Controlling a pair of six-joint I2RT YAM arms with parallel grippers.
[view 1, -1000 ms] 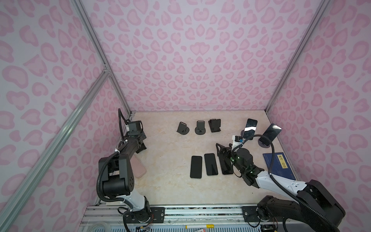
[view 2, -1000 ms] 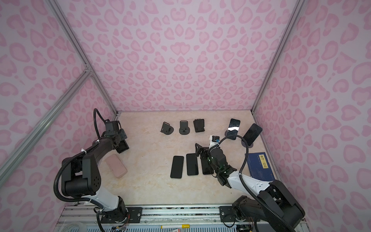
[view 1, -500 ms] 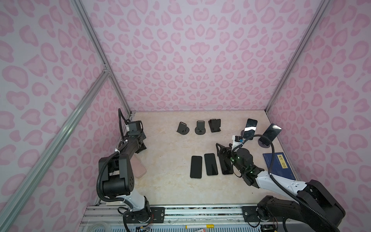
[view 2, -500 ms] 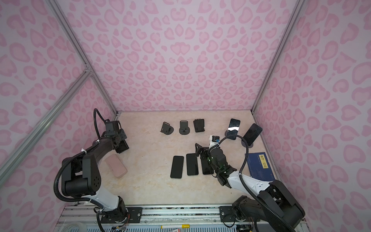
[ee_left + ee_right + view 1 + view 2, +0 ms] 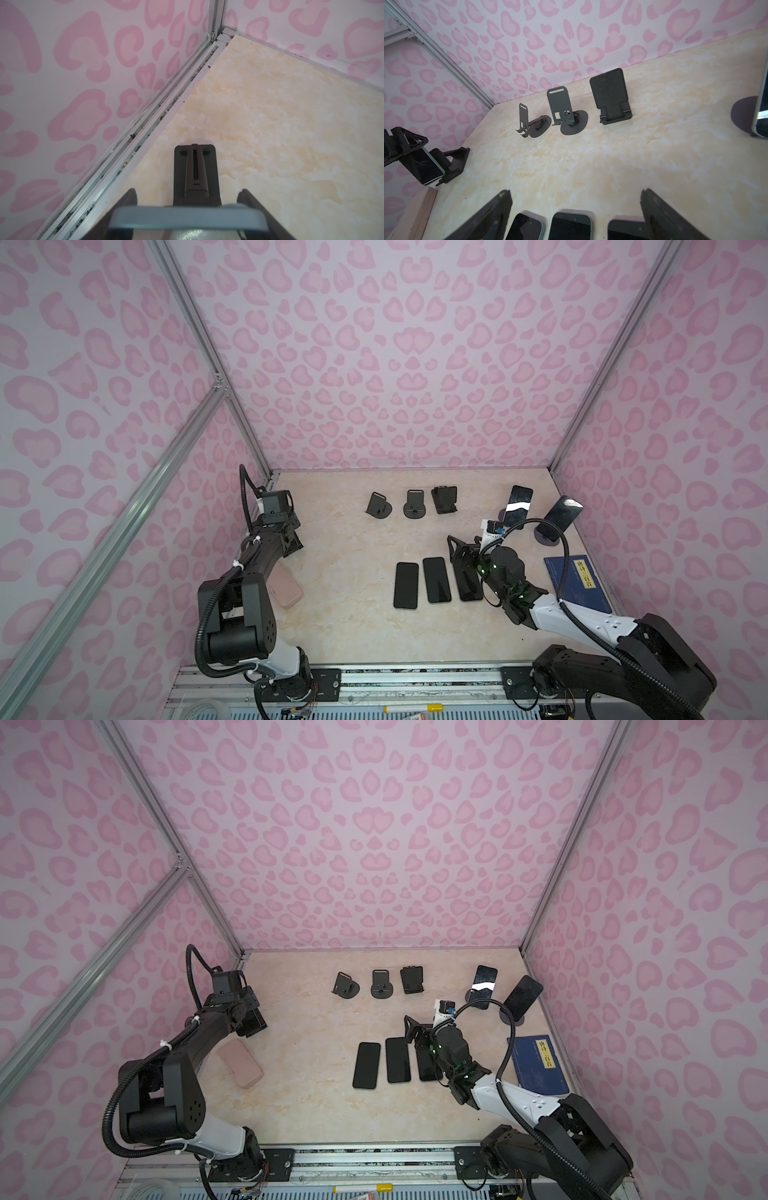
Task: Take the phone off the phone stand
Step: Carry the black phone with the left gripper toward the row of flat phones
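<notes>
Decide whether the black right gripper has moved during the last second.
No: the right gripper stays at the far end of the rightmost flat black phone in both top views.

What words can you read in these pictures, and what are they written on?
"唐诗三百首": on the yellow label of the blue book, seen in both top views.
A tiny mark on the stand in the left wrist view: too blurred to read.
Nothing else can be read.
</notes>
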